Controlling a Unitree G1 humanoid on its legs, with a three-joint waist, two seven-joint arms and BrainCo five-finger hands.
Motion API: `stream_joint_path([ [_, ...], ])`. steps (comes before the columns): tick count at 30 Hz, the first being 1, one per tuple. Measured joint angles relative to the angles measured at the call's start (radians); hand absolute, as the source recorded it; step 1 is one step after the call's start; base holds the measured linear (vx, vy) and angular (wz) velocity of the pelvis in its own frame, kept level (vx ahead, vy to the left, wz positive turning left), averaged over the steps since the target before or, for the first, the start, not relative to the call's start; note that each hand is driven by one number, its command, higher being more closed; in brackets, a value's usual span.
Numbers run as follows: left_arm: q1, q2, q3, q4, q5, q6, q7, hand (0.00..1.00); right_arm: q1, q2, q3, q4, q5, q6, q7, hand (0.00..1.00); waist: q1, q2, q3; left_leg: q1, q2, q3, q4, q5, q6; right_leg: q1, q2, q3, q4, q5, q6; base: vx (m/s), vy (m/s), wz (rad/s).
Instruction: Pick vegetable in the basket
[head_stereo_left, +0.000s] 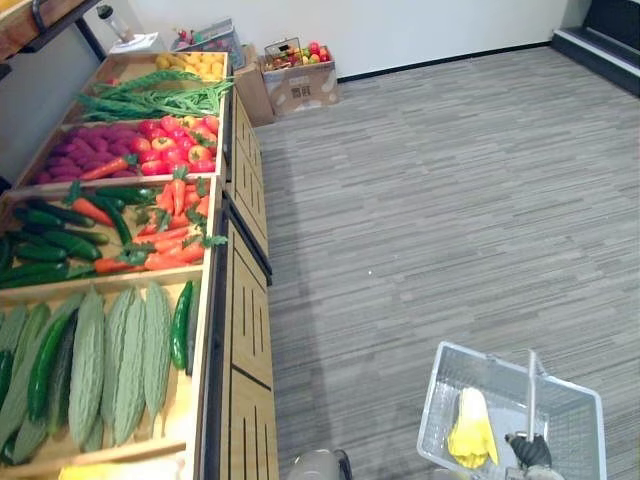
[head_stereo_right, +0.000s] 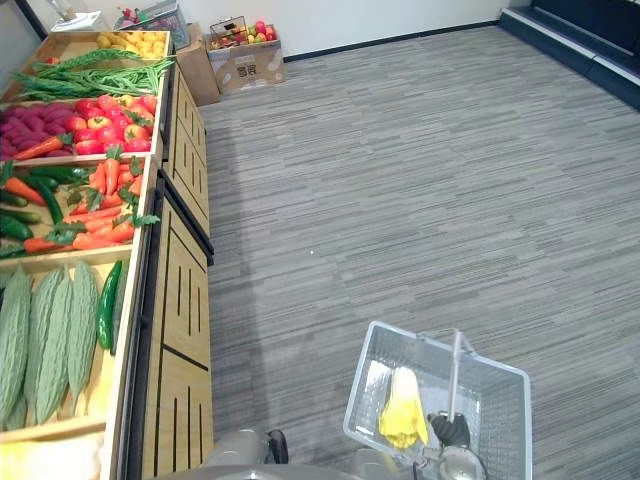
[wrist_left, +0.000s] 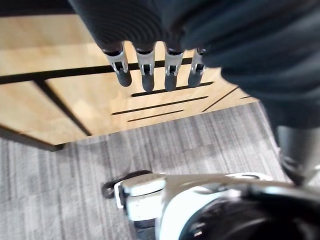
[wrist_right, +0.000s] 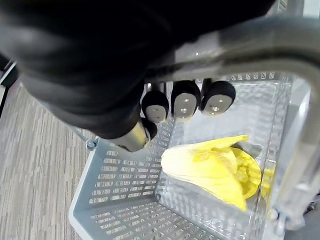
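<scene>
Found one yellow leafy vegetable (head_stereo_left: 471, 430) lying inside the basket (head_stereo_left: 432, 392), well apart from the produce stand (head_stereo_left: 245, 330). Noted right hand (wrist_right: 184, 100) clenched round the basket handle (wrist_right: 250, 35); left hand (wrist_left: 146, 62) released, empty, near the stand. Judged one pick done, any further picks outstanding.

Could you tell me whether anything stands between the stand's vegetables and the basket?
Nothing visible: only floor lies between the stand and the basket, open on top, its handle in the right hand.
</scene>
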Motion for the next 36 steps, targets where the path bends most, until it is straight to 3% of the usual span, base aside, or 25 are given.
stream_joint_path([
  [2, -0.033, 0.023, -0.017, -0.005, 0.001, -0.001, -0.006, 0.00, -0.005, 0.007, -0.004, -0.001, 0.000, -0.001, -0.007, 1.00, -0.006, -0.025, -0.002, 0.053, -0.033, 0.014, -0.038, -0.005, 0.012, -0.096, -0.048, -0.002, 0.240, 0.020, 0.026, 0.36, 0.167, -0.01],
  [3, -0.044, 0.047, -0.033, -0.009, 0.003, -0.001, -0.009, 0.00, -0.008, 0.010, -0.003, -0.002, 0.000, -0.001, -0.022, 1.00, -0.010, -0.055, -0.003, 0.100, -0.056, 0.021, -0.061, -0.016, 0.029, -0.171, -0.095, -0.019, 0.423, 0.080, 0.021, 0.25, 0.123, -0.03],
  [4, -0.045, 0.059, -0.040, -0.010, 0.003, 0.000, -0.009, 0.00, -0.008, 0.011, -0.003, -0.008, 0.000, -0.002, -0.028, 1.00, -0.016, -0.068, -0.004, 0.129, -0.066, 0.020, -0.076, -0.021, 0.036, -0.205, -0.121, -0.034, 0.516, 0.139, 0.007, 0.41, 0.141, 0.00],
  [5, -0.043, 0.065, -0.059, -0.014, 0.000, 0.005, -0.005, 0.00, -0.008, 0.008, -0.003, -0.022, 0.002, -0.005, -0.039, 1.00, -0.037, -0.055, -0.007, 0.195, -0.062, 0.016, -0.117, -0.029, 0.049, -0.278, -0.148, -0.048, 0.673, 0.294, 0.009, 0.34, 0.083, -0.03],
  [8, -0.065, 0.076, -0.069, -0.026, -0.012, 0.032, 0.008, 0.00, -0.016, 0.019, 0.012, -0.047, 0.002, -0.029, -0.037, 1.00, -0.052, -0.066, -0.002, 0.275, -0.037, 0.004, -0.164, -0.033, 0.056, -0.399, -0.148, -0.106, 0.807, 0.221, -0.056, 0.33, 0.023, 0.03],
  [10, -0.073, 0.079, -0.064, -0.039, -0.020, 0.040, 0.018, 0.00, -0.013, 0.021, 0.028, -0.056, 0.000, -0.041, -0.039, 1.00, -0.060, -0.061, 0.011, 0.331, 0.007, -0.004, -0.163, -0.033, 0.055, -0.438, -0.112, -0.204, 0.698, 0.183, -0.090, 0.37, -0.087, 0.17],
  [11, -0.072, 0.075, -0.055, -0.046, -0.020, 0.042, 0.018, 0.00, -0.005, 0.022, 0.041, -0.057, 0.000, -0.043, -0.039, 1.00, -0.058, -0.061, 0.012, 0.345, 0.024, -0.006, -0.154, -0.033, 0.055, -0.437, -0.088, -0.229, 0.574, 0.182, -0.091, 0.29, -0.105, 0.24],
  [12, -0.073, 0.067, -0.031, -0.051, -0.018, 0.043, 0.017, 0.00, 0.005, 0.032, 0.043, -0.057, 0.000, -0.043, -0.041, 1.00, -0.057, -0.063, 0.013, 0.361, 0.035, -0.012, -0.149, -0.033, 0.055, -0.414, -0.052, -0.237, 0.336, 0.201, -0.077, 0.49, -0.211, 0.46],
  [13, -0.065, 0.061, -0.007, -0.060, -0.016, 0.042, 0.015, 0.00, 0.025, 0.048, 0.040, -0.058, -0.002, -0.046, -0.044, 1.00, -0.057, -0.078, 0.011, 0.376, 0.025, -0.027, -0.141, -0.038, 0.044, -0.369, -0.024, -0.220, 0.050, 0.300, -0.079, 0.46, -0.213, 0.50],
  [14, -0.060, 0.061, 0.011, -0.066, -0.013, 0.041, 0.015, 0.00, 0.035, 0.053, 0.041, -0.058, -0.005, -0.048, -0.044, 1.00, -0.057, -0.089, 0.013, 0.388, 0.018, -0.038, -0.134, -0.048, 0.020, -0.354, -0.018, -0.204, -0.044, 0.406, -0.123, 0.53, -0.187, 0.19],
  [15, -0.065, 0.014, 0.034, -0.050, -0.012, 0.049, 0.013, 0.00, 0.014, 0.043, 0.035, -0.054, -0.011, -0.038, -0.045, 1.00, -0.044, -0.026, 0.016, 0.375, 0.072, -0.034, -0.099, -0.066, -0.014, -0.330, 0.033, -0.205, -0.054, 0.415, -0.134, 0.39, -0.100, -0.02],
  [17, -0.060, -0.011, 0.043, -0.055, -0.012, 0.037, 0.003, 0.00, -0.005, 0.058, 0.024, -0.062, -0.012, -0.038, -0.048, 1.00, -0.040, -0.006, 0.018, 0.370, 0.074, -0.036, -0.099, -0.068, -0.017, -0.331, 0.035, -0.193, -0.047, 0.383, -0.132, 0.33, -0.088, 0.04],
  [18, -0.062, -0.019, 0.046, -0.062, -0.010, 0.034, -0.001, 0.00, -0.013, 0.063, 0.007, -0.074, -0.012, -0.032, -0.056, 1.00, -0.043, -0.003, 0.020, 0.388, 0.073, -0.042, -0.131, -0.018, -0.018, -0.336, 0.028, -0.195, -0.005, 0.350, -0.126, 0.28, -0.104, 0.35],
  [20, -0.064, -0.022, 0.061, -0.066, -0.008, 0.032, -0.004, 0.00, -0.011, 0.068, 0.006, -0.081, -0.010, -0.019, -0.063, 1.00, -0.040, -0.005, 0.019, 0.409, 0.080, -0.069, -0.123, 0.001, -0.028, -0.332, 0.014, -0.213, 0.059, 0.293, -0.117, 0.23, -0.107, 0.31],
  [21, -0.063, -0.027, 0.084, -0.063, -0.008, 0.032, -0.002, 0.00, -0.008, 0.069, 0.009, -0.080, -0.011, -0.016, -0.063, 1.00, -0.025, -0.018, 0.022, 0.414, 0.080, -0.073, -0.089, 0.003, -0.030, -0.322, 0.004, -0.216, 0.085, 0.259, -0.111, 0.17, -0.106, 0.09],
  [25, -0.028, -0.030, 0.104, -0.061, -0.004, 0.019, 0.003, 0.00, -0.001, 0.078, 0.043, -0.072, -0.012, 0.005, -0.057, 1.00, -0.023, -0.027, 0.013, 0.323, 0.122, -0.093, 0.161, 0.041, -0.038, -0.251, 0.021, -0.246, 0.057, 0.201, -0.109, 0.15, -0.084, 0.16],
  [26, -0.021, -0.026, 0.102, -0.057, -0.003, 0.015, 0.004, 0.00, 0.002, 0.082, 0.045, -0.060, -0.013, 0.010, -0.054, 1.00, -0.021, -0.020, 0.008, 0.229, 0.158, -0.107, 0.323, 0.143, -0.032, -0.217, 0.034, -0.261, 0.009, 0.204, -0.106, 0.09, -0.088, 0.13],
  [28, -0.021, -0.023, 0.099, -0.040, -0.010, 0.013, 0.009, 0.00, 0.013, 0.075, 0.060, -0.059, -0.034, 0.011, -0.040, 1.00, -0.020, -0.027, 0.001, 0.160, 0.189, -0.116, 0.441, 0.273, -0.057, -0.179, 0.045, -0.267, -0.024, 0.201, -0.108, 0.20, -0.079, 0.16],
  [29, -0.020, -0.017, 0.093, -0.035, -0.011, 0.013, 0.018, 0.00, 0.019, 0.071, 0.073, -0.053, -0.042, 0.017, -0.037, 1.00, -0.018, -0.021, 0.002, 0.133, 0.216, -0.114, 0.494, 0.395, -0.051, -0.136, 0.062, -0.273, -0.063, 0.194, -0.120, 0.30, -0.085, 0.18],
  [30, -0.027, -0.017, 0.080, -0.023, -0.013, 0.012, 0.022, 0.00, 0.020, 0.063, 0.072, -0.051, -0.047, 0.020, -0.036, 1.00, -0.015, -0.022, 0.005, 0.082, 0.233, -0.115, 0.585, 0.376, -0.051, -0.104, 0.069, -0.281, -0.095, 0.189, -0.128, 0.25, -0.097, 0.16],
  [31, -0.033, -0.015, 0.077, -0.022, -0.012, 0.013, 0.022, 0.00, 0.019, 0.058, 0.072, -0.049, -0.047, 0.022, -0.036, 1.00, -0.014, -0.018, 0.006, 0.051, 0.239, -0.113, 0.634, 0.294, -0.046, -0.091, 0.068, -0.284, -0.101, 0.186, -0.132, 0.26, -0.088, 0.26],
  [32, -0.041, -0.017, 0.067, -0.023, -0.012, 0.016, 0.021, 0.00, 0.019, 0.045, 0.069, -0.041, -0.047, 0.027, -0.037, 1.00, -0.014, -0.011, 0.010, 0.006, 0.232, -0.099, 0.661, 0.163, -0.041, -0.054, 0.063, -0.296, -0.127, 0.187, -0.135, 0.24, -0.067, 0.23],
  [33, -0.044, -0.017, 0.062, -0.026, -0.013, 0.018, 0.021, 0.00, 0.020, 0.037, 0.062, -0.034, -0.047, 0.030, -0.037, 1.00, -0.007, -0.010, 0.011, -0.019, 0.216, -0.074, 0.621, 0.097, -0.049, -0.028, 0.049, -0.309, -0.143, 0.187, -0.133, 0.27, -0.046, 0.35],
  [34, -0.043, -0.013, 0.048, -0.041, -0.011, 0.023, 0.026, 0.00, 0.022, 0.035, 0.039, -0.034, -0.048, 0.030, -0.039, 1.00, -0.001, -0.013, 0.012, -0.036, 0.175, -0.017, 0.453, 0.057, -0.055, 0.004, 0.022, -0.331, -0.156, 0.190, -0.115, 0.20, -0.011, 0.31],
  [36, -0.043, -0.013, 0.038, -0.048, -0.009, 0.030, 0.036, 0.00, 0.022, 0.027, 0.032, -0.036, -0.048, 0.030, -0.041, 1.00, -0.001, -0.009, 0.014, -0.043, 0.135, 0.045, 0.244, 0.060, -0.058, 0.029, 0.005, -0.352, -0.166, 0.173, -0.099, 0.15, 0.037, 0.40],
])
